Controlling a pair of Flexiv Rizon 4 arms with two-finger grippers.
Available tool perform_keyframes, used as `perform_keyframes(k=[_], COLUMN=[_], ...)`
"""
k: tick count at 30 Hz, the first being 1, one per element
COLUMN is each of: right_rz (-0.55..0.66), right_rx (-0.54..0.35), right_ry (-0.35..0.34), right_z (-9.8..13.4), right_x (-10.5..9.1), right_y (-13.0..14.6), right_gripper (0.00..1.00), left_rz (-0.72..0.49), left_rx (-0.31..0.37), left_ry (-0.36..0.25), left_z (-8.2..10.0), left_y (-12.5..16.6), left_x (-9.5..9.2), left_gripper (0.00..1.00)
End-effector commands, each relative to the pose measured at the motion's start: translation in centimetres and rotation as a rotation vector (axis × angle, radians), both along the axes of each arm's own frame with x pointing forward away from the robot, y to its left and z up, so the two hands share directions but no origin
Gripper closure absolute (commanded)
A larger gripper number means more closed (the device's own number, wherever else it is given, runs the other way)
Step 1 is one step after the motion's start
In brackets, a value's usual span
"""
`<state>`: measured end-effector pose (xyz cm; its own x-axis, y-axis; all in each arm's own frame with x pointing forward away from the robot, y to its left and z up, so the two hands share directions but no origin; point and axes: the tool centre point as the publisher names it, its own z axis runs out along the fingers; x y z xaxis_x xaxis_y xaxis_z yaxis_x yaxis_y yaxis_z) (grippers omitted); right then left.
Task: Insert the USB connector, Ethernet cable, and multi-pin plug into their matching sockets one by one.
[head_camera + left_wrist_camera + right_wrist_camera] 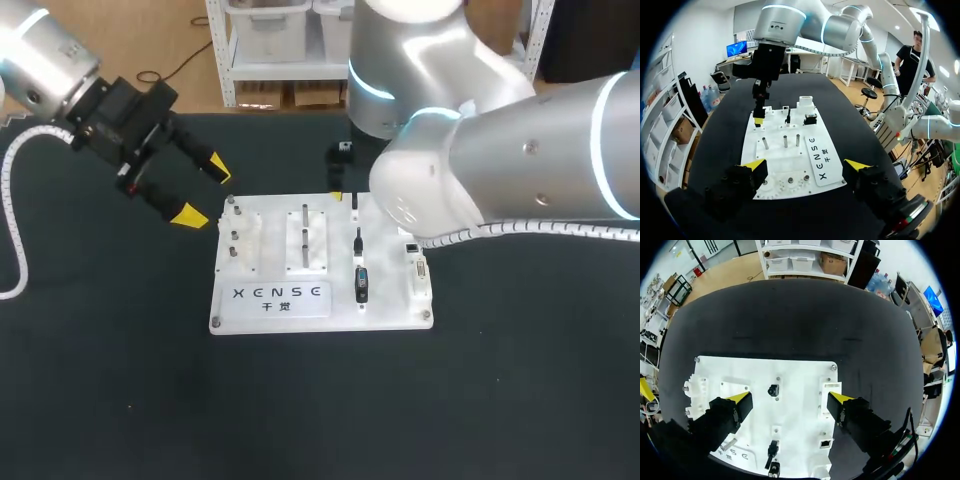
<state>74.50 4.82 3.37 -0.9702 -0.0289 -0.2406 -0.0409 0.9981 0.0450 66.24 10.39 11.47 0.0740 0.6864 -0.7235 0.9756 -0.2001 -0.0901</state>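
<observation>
Our left end effector [203, 192] hangs open over the far left part of the table [120, 400]. Its two black fingers are splayed wide, with wedge-shaped yellow tips and nothing between them. From the head camera the table is a matte black surface. A flat, rectangular white plastic board [225, 318] lies at its middle, with screws at the corners. In the board's right half a blocky black connector [361, 284] stands in its seat, with a slimmer black plug [358, 240] just behind it. A pale multi-pin connector [418, 270] lies along the right edge. The smooth silver shell of our right arm [520, 160] covers the board's far right corner. Of the right end effector [337, 195] we see only one yellow tip, at the board's far edge.

From the left wrist, the left end effector [805, 166] is spread above the board's nearest edge and touches nothing. Three thin metal pegs [785, 141] stand upright ahead of it. Beyond them the right end effector [758, 120] points straight down at the board's far end. We cannot tell whether its tip touches the board.

From the right wrist, the right end effector [789, 399] is open, its fingers wide apart above the board [800, 370]. A small blocky black plug [773, 390] sits on the board below the gap, ungripped. Nearer the wrist are the slimmer black plug [772, 447] and a small square socket [825, 443].
</observation>
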Motion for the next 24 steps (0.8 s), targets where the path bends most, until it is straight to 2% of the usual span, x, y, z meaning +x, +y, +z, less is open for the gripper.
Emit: perform_keyframes(k=[1,8,12,14,24], right_rz=[-0.003,-0.003,-0.044,-0.047,-0.087], right_rx=[0.001,0.001,0.005,-0.031,-0.034], right_ry=[-0.009,-0.009,0.025,0.014,0.027], right_z=[0.04,0.04,-0.04,-0.26,-0.82], right_x=[-0.34,-0.34,-0.24,-0.23,-0.10], right_y=[-0.11,-0.11,0.21,0.38,0.51], right_gripper=[0.00,0.00,0.00,0.00,0.00], left_rz=[-0.004,-0.004,-0.004,-0.004,-0.004], left_rx=[0.000,0.000,0.000,0.000,0.000], left_ry=[0.001,0.001,0.001,0.001,0.001], left_z=[-0.02,-0.02,-0.02,-0.02,-0.02], left_y=[0.05,0.05,0.05,0.05,0.05], left_x=[0.14,0.14,0.14,0.14,0.14], left_gripper=[0.00,0.00,0.00,0.00,0.00])
